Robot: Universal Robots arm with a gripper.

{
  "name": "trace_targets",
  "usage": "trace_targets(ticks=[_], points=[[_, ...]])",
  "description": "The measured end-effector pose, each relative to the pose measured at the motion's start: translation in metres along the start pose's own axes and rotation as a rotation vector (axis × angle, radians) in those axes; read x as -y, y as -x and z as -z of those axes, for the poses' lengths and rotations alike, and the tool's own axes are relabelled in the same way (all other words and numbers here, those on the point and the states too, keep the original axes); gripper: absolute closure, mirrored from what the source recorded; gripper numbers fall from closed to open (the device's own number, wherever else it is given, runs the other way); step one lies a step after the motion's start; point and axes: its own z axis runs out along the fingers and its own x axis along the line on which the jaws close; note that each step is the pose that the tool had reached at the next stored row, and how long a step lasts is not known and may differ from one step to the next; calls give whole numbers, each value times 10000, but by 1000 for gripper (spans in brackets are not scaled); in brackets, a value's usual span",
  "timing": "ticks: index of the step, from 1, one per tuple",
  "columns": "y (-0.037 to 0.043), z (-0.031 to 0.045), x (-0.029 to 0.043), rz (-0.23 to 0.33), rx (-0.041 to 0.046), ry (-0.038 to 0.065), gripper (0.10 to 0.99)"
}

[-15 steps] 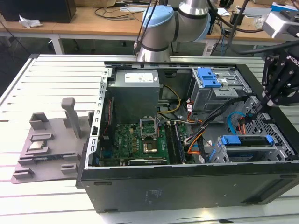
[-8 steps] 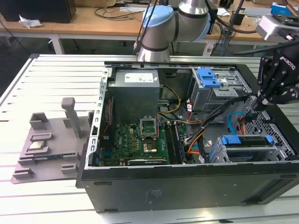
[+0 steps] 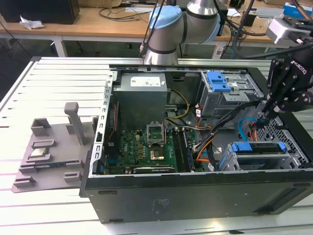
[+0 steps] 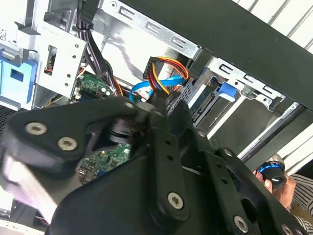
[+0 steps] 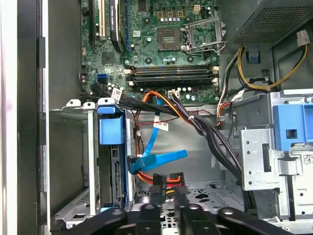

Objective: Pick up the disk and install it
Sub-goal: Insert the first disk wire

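Note:
The disk [image 3: 257, 148] sits in the drive cage at the case's front corner, on the exterior view's right, with its blue carrier bracket showing. In the first wrist view the disk [image 5: 116, 178] stands edge-on in that cage under the blue bracket tab. In the second wrist view the disk [image 4: 208, 100] lies beside a blue tab. My gripper [image 3: 266, 117] hangs just behind the cage, over the cable bundle. In both wrist views the gripper [image 5: 168, 199] [image 4: 164, 105] is opening around a black cable connector [image 5: 167, 182] with red, yellow and orange wires, a short way from the disk's rear edge.
The open computer case [image 3: 195, 188] holds a green motherboard [image 3: 146, 144], a grey power supply [image 3: 142, 98], a second drive bay with a blue latch [image 3: 217, 81] and a blue flat cable [image 5: 161, 157]. A grey fixture [image 3: 49, 152] lies on the exterior view's left. A hand [image 4: 276, 178] is at one edge.

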Motion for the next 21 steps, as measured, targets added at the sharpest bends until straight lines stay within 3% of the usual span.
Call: trace_targets(ticks=[1, 7, 21], points=[[0, 0, 0, 0, 0, -1, 784], [-7, -9, 2, 1, -2, 0, 784], [-38, -116, 12, 1, -2, 0, 784]])
